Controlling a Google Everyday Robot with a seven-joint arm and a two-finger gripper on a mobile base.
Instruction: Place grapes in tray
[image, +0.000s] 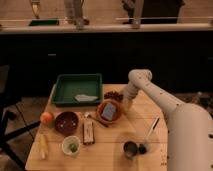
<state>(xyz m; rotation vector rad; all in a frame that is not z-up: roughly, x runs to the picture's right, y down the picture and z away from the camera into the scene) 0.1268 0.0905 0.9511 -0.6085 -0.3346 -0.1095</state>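
Note:
The grapes (112, 95), a small dark red-purple bunch, lie on the wooden table just right of the green tray (67, 83), behind the orange bowl (109, 111). The tray stands at the table's back left with a pale item (86, 97) in it. My gripper (122, 99) is at the end of the white arm that reaches in from the right. It hangs low just right of the grapes, close to them, next to the orange bowl's far rim. Whether it touches the grapes is not visible.
A red-orange apple (47, 118), a dark red bowl (66, 122), a banana (43, 146), a small white cup (71, 146), a brown bar (89, 133), a metal cup (131, 148) and a utensil (151, 132) lie on the table (110, 155). A dark counter runs behind.

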